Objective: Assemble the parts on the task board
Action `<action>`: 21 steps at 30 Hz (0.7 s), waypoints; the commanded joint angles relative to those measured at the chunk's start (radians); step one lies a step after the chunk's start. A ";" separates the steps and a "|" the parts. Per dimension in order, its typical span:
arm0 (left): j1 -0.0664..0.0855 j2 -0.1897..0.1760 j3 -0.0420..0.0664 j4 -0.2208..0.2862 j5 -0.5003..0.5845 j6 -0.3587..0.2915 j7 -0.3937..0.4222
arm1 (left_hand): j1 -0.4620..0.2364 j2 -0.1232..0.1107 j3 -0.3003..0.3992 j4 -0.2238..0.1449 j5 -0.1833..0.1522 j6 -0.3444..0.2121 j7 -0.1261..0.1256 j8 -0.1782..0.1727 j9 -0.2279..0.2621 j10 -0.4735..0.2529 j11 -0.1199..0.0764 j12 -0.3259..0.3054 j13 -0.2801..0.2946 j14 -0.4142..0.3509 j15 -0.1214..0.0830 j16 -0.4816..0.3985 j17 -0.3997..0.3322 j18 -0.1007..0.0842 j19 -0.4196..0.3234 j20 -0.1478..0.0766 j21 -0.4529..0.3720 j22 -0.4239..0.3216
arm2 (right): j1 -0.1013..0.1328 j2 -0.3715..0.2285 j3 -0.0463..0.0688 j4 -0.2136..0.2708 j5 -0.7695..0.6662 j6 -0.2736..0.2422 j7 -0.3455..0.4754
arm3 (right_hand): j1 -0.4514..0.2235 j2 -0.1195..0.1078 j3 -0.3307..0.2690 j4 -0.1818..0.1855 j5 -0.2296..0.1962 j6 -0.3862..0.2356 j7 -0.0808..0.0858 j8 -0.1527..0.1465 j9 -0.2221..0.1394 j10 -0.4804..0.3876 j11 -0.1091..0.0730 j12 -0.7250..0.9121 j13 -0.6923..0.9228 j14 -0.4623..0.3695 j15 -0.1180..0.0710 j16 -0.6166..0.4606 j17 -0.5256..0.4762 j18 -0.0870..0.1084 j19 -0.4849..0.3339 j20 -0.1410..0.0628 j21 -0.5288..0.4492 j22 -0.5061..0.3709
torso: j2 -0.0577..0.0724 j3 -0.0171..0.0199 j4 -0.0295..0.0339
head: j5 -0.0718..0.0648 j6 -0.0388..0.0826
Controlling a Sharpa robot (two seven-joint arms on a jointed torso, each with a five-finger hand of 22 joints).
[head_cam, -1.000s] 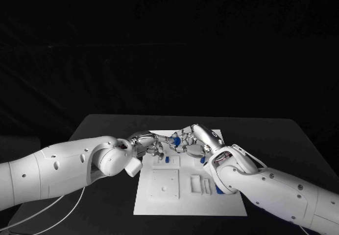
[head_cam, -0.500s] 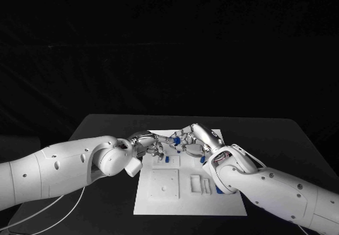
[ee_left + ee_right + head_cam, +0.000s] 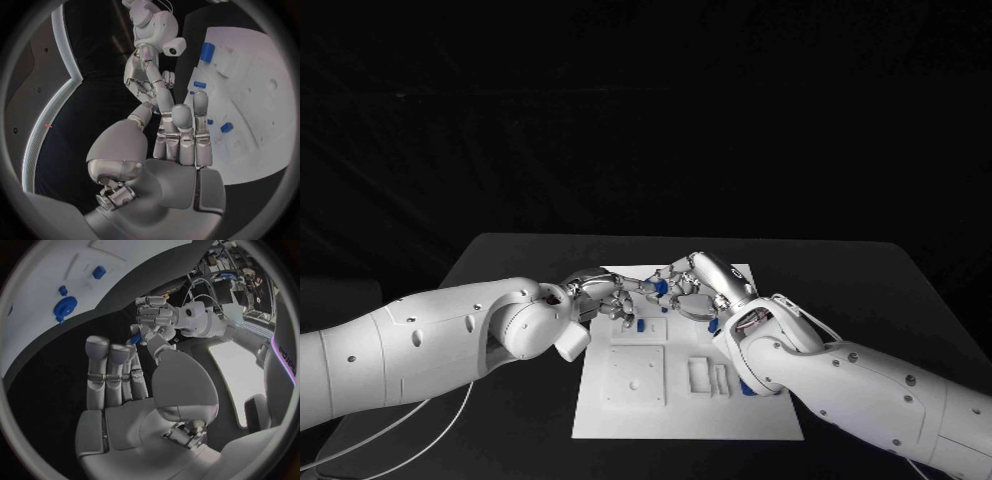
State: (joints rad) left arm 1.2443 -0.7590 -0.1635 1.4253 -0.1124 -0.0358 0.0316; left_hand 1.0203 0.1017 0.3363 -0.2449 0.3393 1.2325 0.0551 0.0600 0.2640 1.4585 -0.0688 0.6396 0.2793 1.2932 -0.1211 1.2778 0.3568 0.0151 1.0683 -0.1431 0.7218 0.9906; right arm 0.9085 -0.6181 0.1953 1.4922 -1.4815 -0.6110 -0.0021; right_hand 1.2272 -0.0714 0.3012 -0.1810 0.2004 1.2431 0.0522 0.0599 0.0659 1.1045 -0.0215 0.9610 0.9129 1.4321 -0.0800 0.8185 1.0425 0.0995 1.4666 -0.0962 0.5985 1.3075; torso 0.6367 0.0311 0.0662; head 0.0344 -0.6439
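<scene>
Both hands meet fingertip to fingertip above the far end of the white task board [image 3: 632, 400]. My right hand [image 3: 701, 285] [image 3: 119, 377] pinches a small blue part [image 3: 656, 287] [image 3: 135, 338] between thumb and a finger. The fingertips of my left hand [image 3: 600, 295] [image 3: 181, 135] [image 3: 155, 315] reach right up to that part; whether they grip it is hidden. Other blue parts sit on the board: one [image 3: 642, 323] below the hands, one [image 3: 714, 326] by the right wrist, one [image 3: 749, 388] at the right edge. The left wrist view shows blue parts [image 3: 207, 51] [image 3: 227, 127] on the board [image 3: 262, 115].
Raised white blocks and slots [image 3: 704, 377] lie on the board's near half, next to a square plate [image 3: 635, 375]. The right wrist view shows a round blue part [image 3: 65, 306] on the board [image 3: 37, 300]. Black table [image 3: 877, 290] surrounds the board on all sides.
</scene>
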 commanded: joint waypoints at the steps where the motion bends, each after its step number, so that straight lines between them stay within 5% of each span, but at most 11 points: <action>1: 0.000 0.007 0.001 0.002 -0.004 0.034 0.011 | 0.016 0.011 -0.004 0.002 -0.010 0.080 -0.050 0.005 -0.002 -0.015 -0.008 0.001 -0.002 -0.004 -0.003 -0.003 -0.002 -0.010 -0.010 0.001 0.004 -0.003 | 0.000 0.003 0.000 -0.001 -0.022 0.009 -0.008 | -0.001 0.006 0.008 0.000 -0.008 0.011 -0.001 0.003 0.003 0.002 -0.006 0.003 0.002 0.002 -0.006 0.000 0.002 -0.006 0.048 -0.008 0.003 0.067 | 0.000 0.0003 -0.0005 | 0.001 0.000; 5: 0.000 0.010 0.001 0.002 -0.004 0.039 0.012 | 0.020 0.007 -0.011 0.004 -0.021 0.071 -0.048 0.004 -0.006 -0.019 -0.006 -0.002 -0.003 -0.008 -0.002 -0.006 -0.004 -0.010 -0.012 0.002 0.004 -0.006 | 0.000 0.004 0.000 0.000 -0.027 0.005 -0.006 | 0.002 0.016 0.030 -0.003 -0.024 0.013 0.000 0.003 0.003 0.001 -0.006 0.000 0.002 0.002 -0.007 0.001 0.004 -0.007 0.048 -0.009 0.004 0.068 | 0.000 0.0003 0.0001 | 0.001 -0.001; 10: 0.000 0.009 0.001 0.000 -0.002 0.035 0.008 | 0.019 -0.022 -0.052 0.019 -0.037 -0.011 -0.028 0.005 -0.052 -0.021 0.003 -0.007 -0.007 -0.008 0.006 -0.013 -0.010 -0.009 -0.014 0.009 0.002 -0.013 | 0.000 0.004 0.000 0.001 -0.028 0.004 0.000 | 0.000 0.043 0.124 -0.002 -0.103 0.003 0.006 0.004 0.004 -0.006 -0.005 -0.012 -0.006 -0.001 -0.006 -0.001 0.004 -0.007 0.047 -0.009 0.002 0.068 | 0.000 0.0009 0.0001 | 0.001 -0.001; 12: 0.000 0.008 0.001 0.000 -0.003 0.034 0.005 | 0.025 -0.045 -0.102 0.039 -0.040 -0.023 -0.025 0.003 -0.086 -0.021 0.006 -0.007 -0.008 -0.006 0.008 -0.016 -0.013 -0.007 -0.013 0.012 0.000 -0.020 | 0.000 0.003 0.000 0.002 -0.026 0.003 0.003 | -0.020 0.029 0.178 0.006 -0.113 0.003 0.007 0.005 0.006 -0.003 -0.006 -0.011 -0.005 -0.001 -0.006 -0.001 0.004 -0.006 0.047 -0.008 0.000 0.068 | 0.000 0.0011 0.0001 | 0.000 -0.001; 17: 0.000 0.006 0.001 -0.002 -0.009 0.035 0.002 | 0.019 -0.087 -0.223 0.086 -0.031 -0.031 -0.017 0.004 -0.131 -0.022 0.009 -0.008 -0.009 -0.008 0.012 -0.019 -0.018 -0.007 -0.012 0.016 -0.004 -0.031 | 0.000 0.002 0.000 0.004 -0.023 0.003 0.008 | -0.027 0.022 0.207 0.024 -0.142 0.003 0.004 0.005 0.007 0.000 -0.005 -0.010 -0.004 -0.001 -0.006 -0.001 0.005 -0.006 0.047 -0.008 0.000 0.067 | 0.000 0.0007 -0.0005 | -0.001 -0.003; 21: 0.000 0.004 0.001 -0.002 -0.013 0.038 0.002 | 0.056 -0.076 -0.332 0.119 -0.028 -0.029 -0.012 0.005 -0.165 -0.024 0.012 -0.009 -0.011 -0.011 0.014 -0.017 -0.021 -0.006 -0.013 0.018 -0.003 -0.043 | 0.000 0.001 0.000 0.004 -0.022 0.005 0.010 | -0.027 0.022 0.207 0.025 -0.141 0.003 0.004 0.004 0.007 0.000 -0.005 -0.010 -0.003 -0.001 -0.006 -0.001 0.005 -0.006 0.047 -0.008 0.000 0.067 | 0.000 0.0004 0.0001 | -0.001 -0.003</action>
State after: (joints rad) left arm 1.2439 -0.7564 -0.1635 1.4188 -0.1170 -0.0277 0.0270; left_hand 1.0700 0.0253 0.0146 -0.1281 0.3088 1.2047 0.0348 0.0658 0.1025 1.4347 -0.0637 0.6357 0.2692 1.2839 -0.1121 1.2654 0.3360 0.0152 1.0573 -0.1320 0.7217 0.9486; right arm 0.9086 -0.6179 0.1955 1.4952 -1.4949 -0.6116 -0.0013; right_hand 1.2097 -0.0481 0.4663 -0.1929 0.0609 1.2457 0.0554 0.0565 0.0647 1.1005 -0.0249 0.9522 0.9087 1.4321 -0.0800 0.8182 1.0468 0.0985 1.4666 -0.0962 0.5985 1.3074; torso 0.6370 0.0316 0.0660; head 0.0341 -0.6469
